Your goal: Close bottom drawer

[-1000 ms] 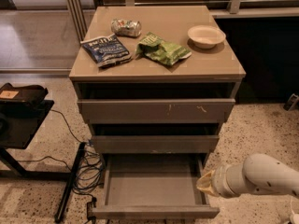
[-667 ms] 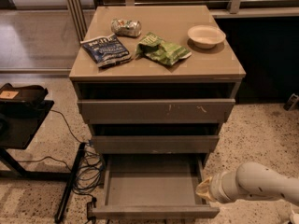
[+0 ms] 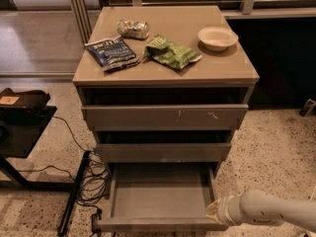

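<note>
Grey-taupe cabinet (image 3: 163, 116) with its bottom drawer (image 3: 160, 197) pulled far out at floor level, a shallow tray opening toward the viewer. The robot's hand (image 3: 213, 212) sits low at the drawer's front right corner, touching it or just beside it; whether it is apart or together cannot be told. A clean close likely calls for a push on the front panel, nearer its middle than the corner, driven straight back so the tray does not skew. The panel's long axis runs left to right; the drawer's travel runs away from the viewer, under the middle drawer (image 3: 163, 152). Snack bags (image 3: 111, 53) and a bowl (image 3: 217, 37) lie on the worktop (image 3: 232, 68).
</note>
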Motion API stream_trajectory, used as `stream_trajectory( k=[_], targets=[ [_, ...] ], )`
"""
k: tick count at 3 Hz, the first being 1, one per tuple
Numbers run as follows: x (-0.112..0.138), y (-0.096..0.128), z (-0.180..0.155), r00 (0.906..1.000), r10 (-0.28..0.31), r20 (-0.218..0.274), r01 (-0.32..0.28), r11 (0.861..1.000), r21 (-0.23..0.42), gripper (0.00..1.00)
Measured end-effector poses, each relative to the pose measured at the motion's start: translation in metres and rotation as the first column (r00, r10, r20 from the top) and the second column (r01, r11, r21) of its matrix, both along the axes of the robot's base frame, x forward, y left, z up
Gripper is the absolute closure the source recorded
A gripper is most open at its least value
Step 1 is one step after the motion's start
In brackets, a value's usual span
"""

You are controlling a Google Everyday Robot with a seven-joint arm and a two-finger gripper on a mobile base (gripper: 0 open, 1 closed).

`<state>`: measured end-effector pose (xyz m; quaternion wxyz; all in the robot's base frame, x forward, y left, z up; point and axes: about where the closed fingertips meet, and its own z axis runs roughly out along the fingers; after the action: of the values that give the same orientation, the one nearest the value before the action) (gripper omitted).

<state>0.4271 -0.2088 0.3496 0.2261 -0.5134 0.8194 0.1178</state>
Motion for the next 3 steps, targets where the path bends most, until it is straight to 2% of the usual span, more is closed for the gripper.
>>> stream_trajectory(
  k=[1, 2, 3],
  targets=[
    [0.0, 0.003, -0.04, 0.9998, 0.016, -0.008, -0.016, 1.0, 0.024, 1.0],
    [-0.002, 0.004, -0.076, 0.9985, 0.035, -0.043, -0.033, 0.998, 0.05, 1.0],
    [-0.007, 0.003, -0.11, 0.992, 0.058, -0.112, -0.049, 0.995, 0.082, 1.0]
  ],
)
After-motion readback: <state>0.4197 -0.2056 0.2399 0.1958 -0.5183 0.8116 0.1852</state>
